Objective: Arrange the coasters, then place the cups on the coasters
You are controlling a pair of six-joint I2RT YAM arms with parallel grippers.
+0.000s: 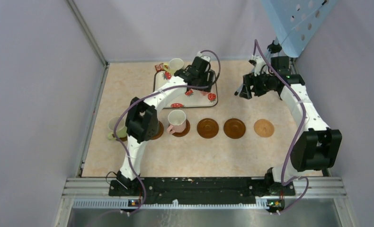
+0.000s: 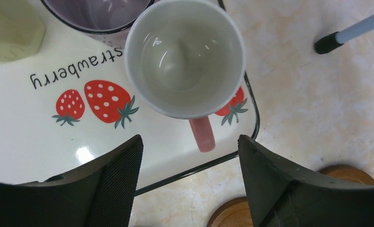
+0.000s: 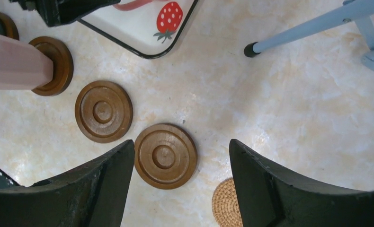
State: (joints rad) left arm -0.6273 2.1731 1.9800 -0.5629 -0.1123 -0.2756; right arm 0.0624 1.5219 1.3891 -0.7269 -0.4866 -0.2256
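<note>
The left gripper [image 2: 190, 146] hangs over a corner of the strawberry tray [image 2: 43, 137], jaws spread wide with nothing between them. Just ahead of its fingertips a pink cup [image 2: 185, 56] stands upright on the tray, its pale inside showing and its handle pointing back toward the gap between the fingers. Beyond that cup, to the left in the wrist view, is the rim of the purple cup [image 2: 100, 12]; whether the two touch I cannot tell. Behind the fingers, off the tray, parts of two brown coasters [image 2: 227, 215] lie on the table [image 2: 317, 109]. The right gripper [image 3: 181, 144] hovers above the table, clear of the tray, its jaws also wide and empty. Below it, nearer the left-hand finger in its own view, lies a bare dark coaster [image 3: 165, 156]. A second dark coaster [image 3: 103, 111] sits just beside that one, ahead and to the left. Farther that way a third coaster [image 3: 52, 66] carries the second pink cup [image 3: 14, 66]. A lighter tan coaster [image 3: 227, 203] peeks out behind the gripper, by its right-hand finger. From above, a yellow-green cup [image 1: 175, 64] sits at the tray's far left corner beyond the left gripper, and a green cup [image 1: 115, 126] stands at the left end of the coaster row.
</note>
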